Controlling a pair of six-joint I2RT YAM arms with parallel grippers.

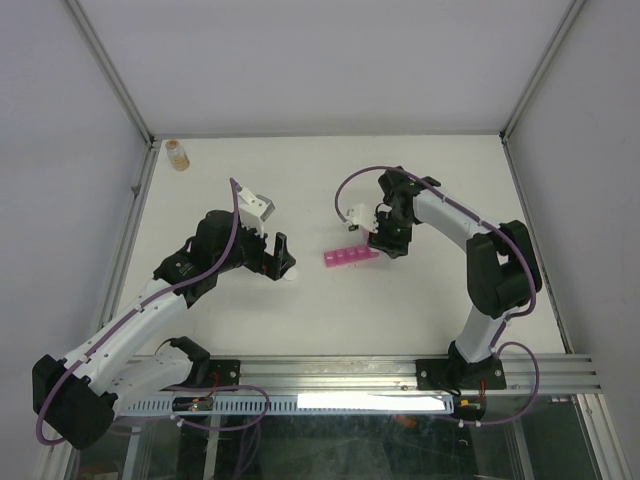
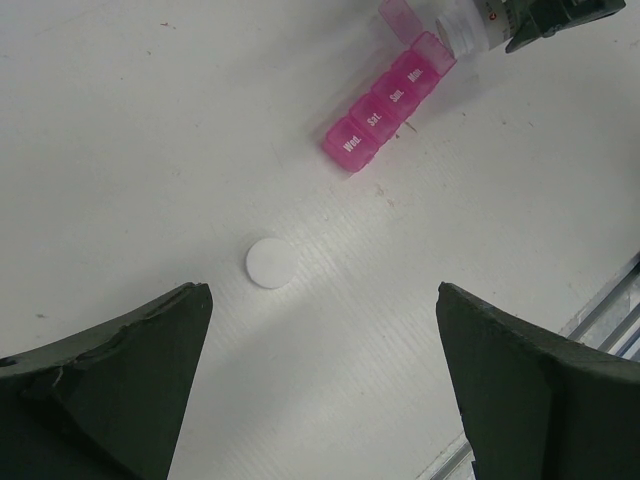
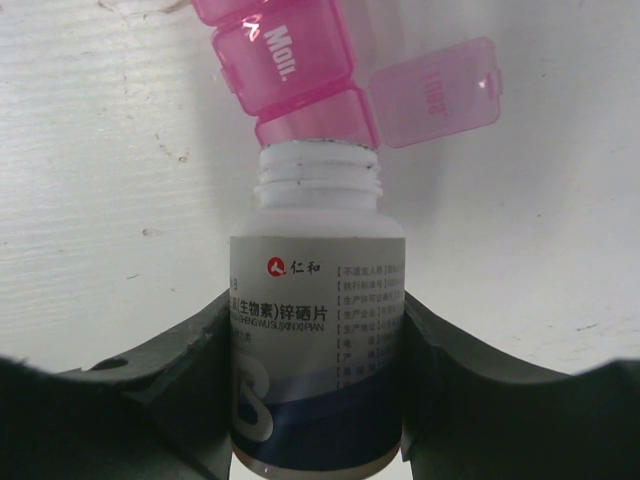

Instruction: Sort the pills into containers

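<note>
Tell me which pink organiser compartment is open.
The end compartment beside Mon., at the white bottle; its lid is flipped back, the others are shut.

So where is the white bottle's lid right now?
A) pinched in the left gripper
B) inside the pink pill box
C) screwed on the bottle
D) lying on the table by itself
D: the round white lid lies flat on the table, near the open left gripper but not touching it, and the bottle held in the right gripper shows a bare threaded neck.
</note>
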